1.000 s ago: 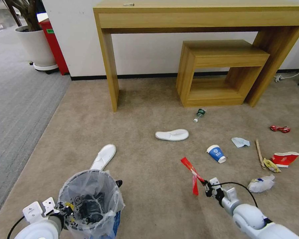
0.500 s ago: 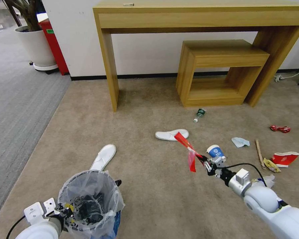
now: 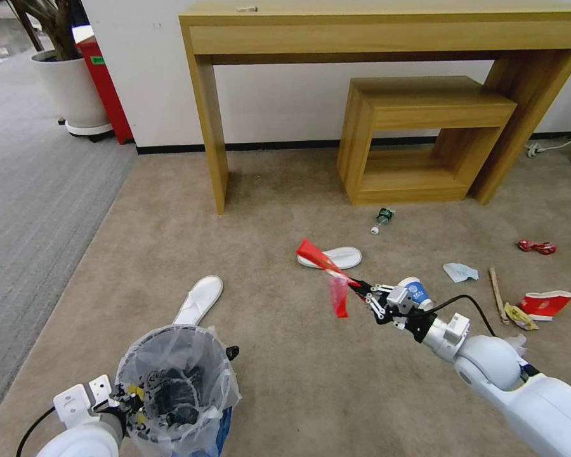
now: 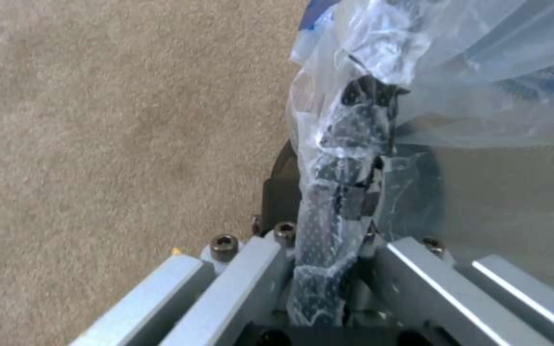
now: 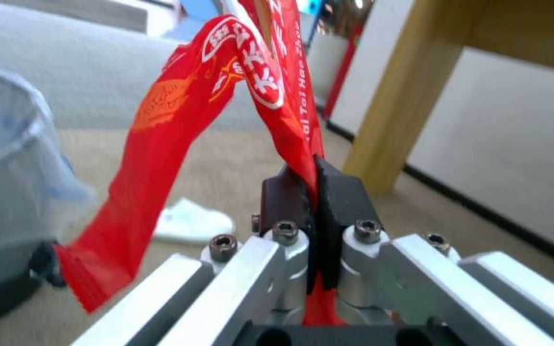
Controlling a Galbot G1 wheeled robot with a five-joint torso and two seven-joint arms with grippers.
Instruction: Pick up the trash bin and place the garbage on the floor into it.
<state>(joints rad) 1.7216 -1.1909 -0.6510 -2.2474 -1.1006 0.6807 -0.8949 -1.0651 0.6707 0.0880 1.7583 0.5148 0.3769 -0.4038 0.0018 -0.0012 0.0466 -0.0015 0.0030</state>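
Left gripper point(image 3: 128, 404): sitting low at the near left, its jaws clamping the bag-covered rim of the trash bin point(image 3: 174, 387), which is showing above the beige floor point(image 3: 279, 374).

White slipper point(image 3: 200, 298): lying on the carpet just beyond the bin.

Second white slipper point(image 3: 339, 257): lying farther out, toward the wooden desk point(image 3: 387, 38).

Red wrapper point(image 3: 328, 274): hanging in the air, pinched in the closed jaws of the right gripper point(image 3: 363, 291), well apart from the bin and to its right.

Blue-white paper cup point(image 3: 419, 292): lying behind the right gripper.

Tissue point(image 3: 459, 272), wooden stick point(image 3: 496, 291), red paper cup point(image 3: 544, 303): lying scattered on the carpet at the far right.
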